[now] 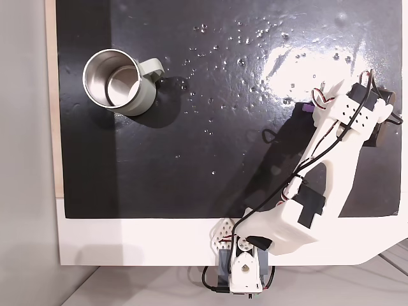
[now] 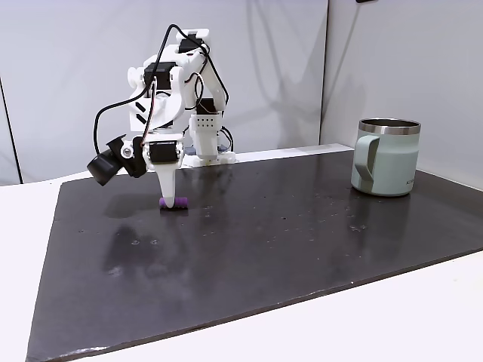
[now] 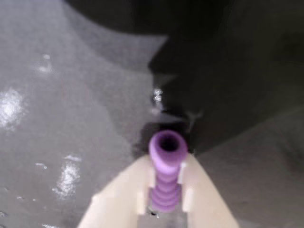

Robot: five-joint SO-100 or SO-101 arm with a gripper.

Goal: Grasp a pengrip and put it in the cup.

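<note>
The purple ribbed pengrip (image 3: 166, 145) sits squeezed between my two cream fingers in the wrist view, its open end facing the camera. My gripper (image 3: 167, 164) is shut on it, low at the black mat (image 2: 264, 249). In a fixed view the gripper (image 2: 175, 200) points straight down with the pengrip (image 2: 167, 204) at its tip, touching or just above the mat. From above, the gripper (image 1: 313, 102) and pengrip (image 1: 306, 108) are at the mat's right side. The sage-green cup (image 1: 146, 95) stands upright far off at the upper left, steel inside empty; the cup (image 2: 385, 170) is at the right in the side view.
The black mat (image 1: 191, 166) is glossy with small specks and glare. A white table border (image 1: 140, 242) runs along the near edge, with the arm's base (image 1: 242, 268) mounted there. Open mat lies between gripper and cup.
</note>
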